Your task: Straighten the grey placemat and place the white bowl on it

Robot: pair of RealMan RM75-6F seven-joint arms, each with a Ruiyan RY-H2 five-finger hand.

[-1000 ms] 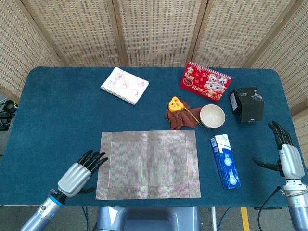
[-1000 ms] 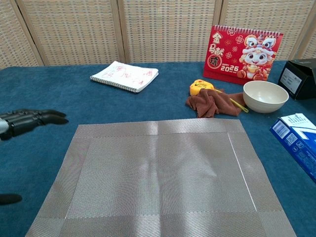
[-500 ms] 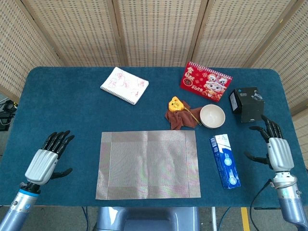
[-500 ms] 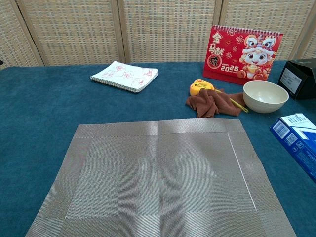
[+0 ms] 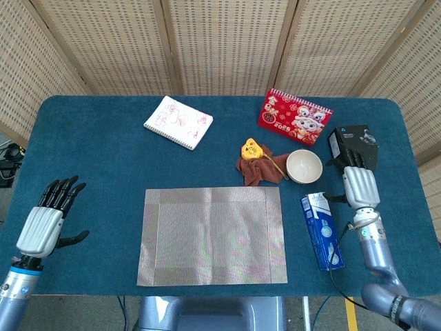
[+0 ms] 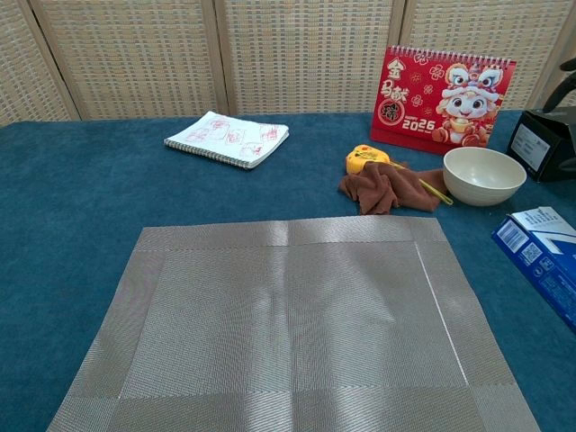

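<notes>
Grey placemat (image 5: 213,235) lies flat, woven w/ a lighter border, edges square to the table's near side. White bowl (image 5: 304,166) sits upright beyond its far right corner, empty. Right hand (image 5: 360,184) spread beside bowl; left hand (image 5: 46,221) spread, well apart.

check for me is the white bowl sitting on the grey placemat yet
No, the white bowl sits on the blue table beyond the grey placemat's far right corner, beside the brown cloth.
</notes>
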